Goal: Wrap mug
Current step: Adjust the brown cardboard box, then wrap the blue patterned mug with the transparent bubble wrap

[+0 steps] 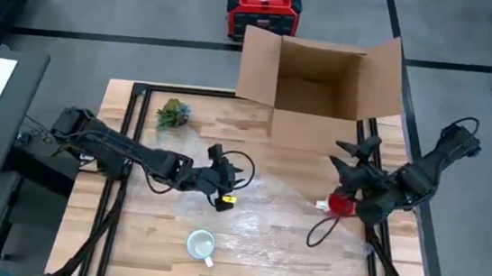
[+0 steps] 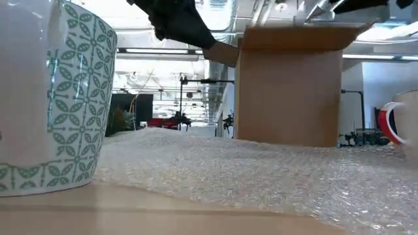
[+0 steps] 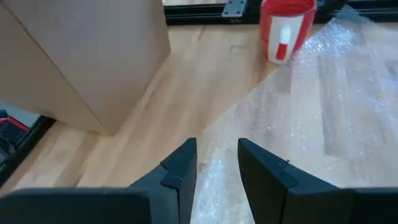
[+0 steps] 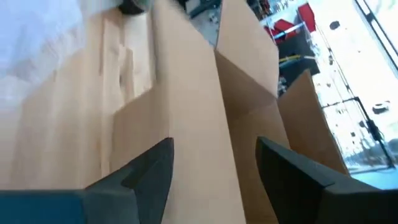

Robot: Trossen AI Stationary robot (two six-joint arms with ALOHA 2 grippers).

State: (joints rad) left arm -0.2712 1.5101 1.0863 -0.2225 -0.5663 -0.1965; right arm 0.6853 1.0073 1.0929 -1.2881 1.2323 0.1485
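Observation:
A sheet of bubble wrap (image 1: pixel 296 224) lies flat on the wooden table. A white mug with a green pattern (image 1: pixel 201 244) stands upright by the wrap's near left edge and looms large in the low view (image 2: pixel 52 98). A red mug (image 1: pixel 341 204) stands upright at the wrap's right edge and also shows in the left wrist view (image 3: pixel 286 28). My left gripper (image 1: pixel 227 189) hovers open over the wrap's far edge, nothing between its fingers. My right gripper (image 1: pixel 348 157) is open, raised just beyond the red mug, facing the cardboard box (image 4: pixel 214 146).
An open cardboard box (image 1: pixel 319 82) stands at the table's far edge, its flaps up. A small green plant-like thing (image 1: pixel 173 113) lies at the far left. A red device (image 1: pixel 262 13) sits on the floor beyond the table. Bare wood shows between the box and the wrap.

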